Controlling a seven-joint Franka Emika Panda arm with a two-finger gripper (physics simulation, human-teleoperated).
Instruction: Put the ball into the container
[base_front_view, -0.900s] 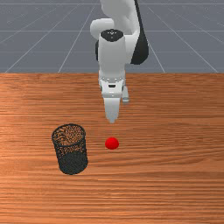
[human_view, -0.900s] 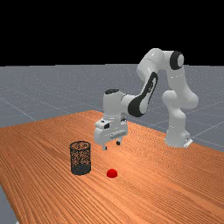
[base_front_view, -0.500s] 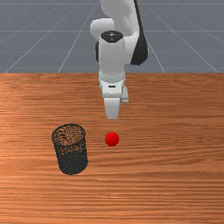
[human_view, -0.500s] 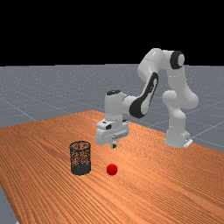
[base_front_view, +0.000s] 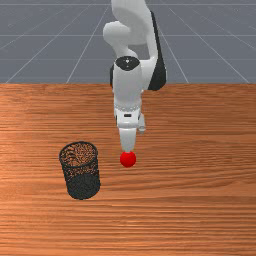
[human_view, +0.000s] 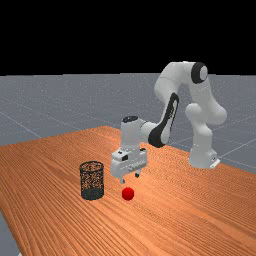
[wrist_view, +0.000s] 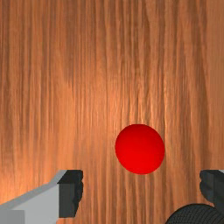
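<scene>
From where I stand, the fingers (human_view: 122, 180) are spread wide, above the red ball (human_view: 128, 194). It sits on the surface (human_view: 165, 215), lower than their tips. Near it, toward the front view's left, the black mesh container (base_front_view: 82, 186) stands upright.

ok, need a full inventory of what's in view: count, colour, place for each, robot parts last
ball: one, red, on the table
container: one, black mesh, upright on the table, to the front view's left of the ball
table: one, orange-brown wood, under both
floor: one, grey with pale lines, beyond the table
backdrop: one, black, above the floor
arm: one, white and grey, reaching over the table
gripper: one, white with dark fingertips, open, above the table near the ball
</scene>
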